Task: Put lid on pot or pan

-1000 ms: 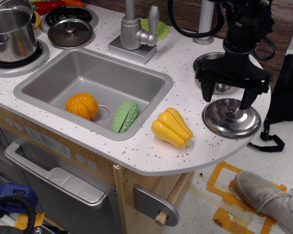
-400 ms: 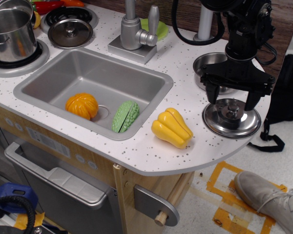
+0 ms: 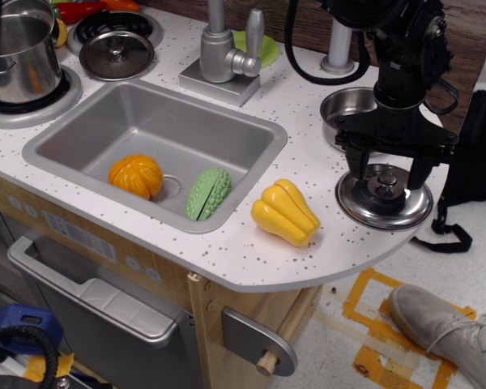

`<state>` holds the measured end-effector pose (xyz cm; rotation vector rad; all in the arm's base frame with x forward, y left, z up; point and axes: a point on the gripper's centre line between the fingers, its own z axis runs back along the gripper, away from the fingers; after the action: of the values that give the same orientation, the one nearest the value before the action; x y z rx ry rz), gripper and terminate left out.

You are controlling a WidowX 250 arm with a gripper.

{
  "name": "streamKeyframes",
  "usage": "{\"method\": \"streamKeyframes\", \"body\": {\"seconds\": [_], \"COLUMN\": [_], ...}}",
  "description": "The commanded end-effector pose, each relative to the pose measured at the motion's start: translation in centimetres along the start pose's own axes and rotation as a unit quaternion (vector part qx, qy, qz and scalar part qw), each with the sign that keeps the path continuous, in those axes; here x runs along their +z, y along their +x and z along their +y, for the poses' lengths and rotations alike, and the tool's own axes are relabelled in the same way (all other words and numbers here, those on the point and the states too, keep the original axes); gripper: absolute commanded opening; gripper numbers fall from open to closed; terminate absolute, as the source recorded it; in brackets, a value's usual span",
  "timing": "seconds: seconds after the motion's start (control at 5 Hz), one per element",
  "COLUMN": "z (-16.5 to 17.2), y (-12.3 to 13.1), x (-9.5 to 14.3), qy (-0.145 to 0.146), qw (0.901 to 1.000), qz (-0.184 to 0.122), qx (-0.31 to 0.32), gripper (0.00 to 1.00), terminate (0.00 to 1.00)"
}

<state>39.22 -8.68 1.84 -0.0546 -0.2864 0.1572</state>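
The shiny domed steel lid (image 3: 382, 201) with a small central knob lies flat on the white counter near its right front edge. My black gripper (image 3: 386, 180) hangs straight over it with its fingers spread either side of the knob, tips close to the lid's surface, not closed on anything. The small shallow steel pot (image 3: 348, 108) sits just behind the lid on the counter, partly hidden by my arm.
A yellow toy pepper (image 3: 286, 212) lies left of the lid. The sink (image 3: 105, 113) holds an orange pumpkin (image 3: 135, 175) and a green vegetable (image 3: 208, 194). A faucet (image 3: 223, 55), a dull grey lid (image 3: 116, 53) and a tall stockpot (image 3: 18, 58) stand at the back left.
My gripper has lowered toward the lid and its fingers have narrowed around the knob. The lid and pot have not moved.
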Motion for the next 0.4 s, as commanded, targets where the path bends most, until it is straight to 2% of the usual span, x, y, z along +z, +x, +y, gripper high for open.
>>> {"method": "streamKeyframes", "body": {"seconds": [0.0, 0.2], "z": [-0.03, 0.38], "y": [0.47, 0.74], "x": [0.27, 0.52], "qy": [-0.014, -0.017], "qw": [0.9996, 0.9997], "qz": [-0.021, -0.014], "qx": [0.011, 0.005], "gripper": [0.00, 0.00], "terminate": [0.00, 0.00]}}
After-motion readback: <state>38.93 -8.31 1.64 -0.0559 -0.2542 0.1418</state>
